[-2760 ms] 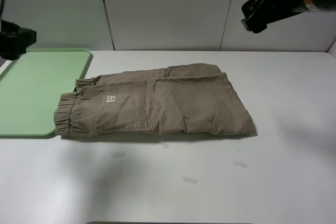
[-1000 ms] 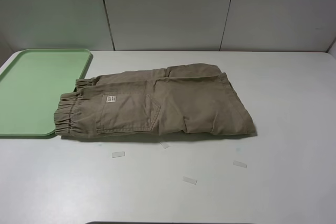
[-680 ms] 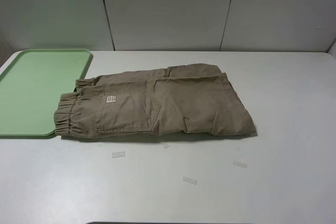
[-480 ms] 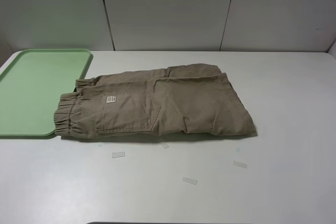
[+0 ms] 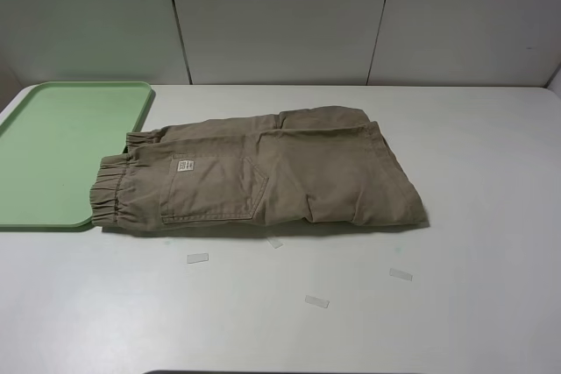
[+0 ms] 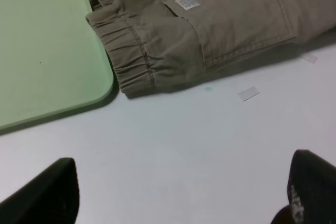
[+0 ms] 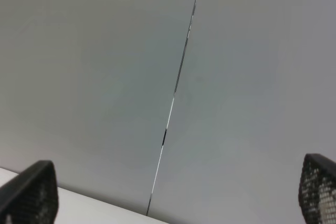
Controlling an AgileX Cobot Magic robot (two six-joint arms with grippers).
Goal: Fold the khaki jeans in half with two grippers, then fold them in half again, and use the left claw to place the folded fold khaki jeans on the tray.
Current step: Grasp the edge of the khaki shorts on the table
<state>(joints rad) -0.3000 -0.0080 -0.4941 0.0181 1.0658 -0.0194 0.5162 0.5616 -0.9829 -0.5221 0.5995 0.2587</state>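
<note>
The khaki jeans (image 5: 263,172) lie folded on the white table, elastic waistband toward the tray and slightly over its near right corner. The pale-green tray (image 5: 61,151) sits at the table's left and holds nothing apart from that waistband edge. In the left wrist view the waistband and pocket of the jeans (image 6: 210,24) show beside the tray (image 6: 47,45); my left gripper (image 6: 178,198) hangs open above bare table in front of them, fingertips wide apart. My right gripper (image 7: 173,198) is open, facing the grey wall. Neither arm shows in the high view.
Several small clear tape strips (image 5: 198,258) lie on the table in front of the jeans. A grey panelled wall (image 5: 280,15) stands behind the table. A wall seam (image 7: 173,93) runs down the right wrist view.
Earlier both arms showed at the upper corners of the high view; they have left that view. Over the last second nothing has moved.
</note>
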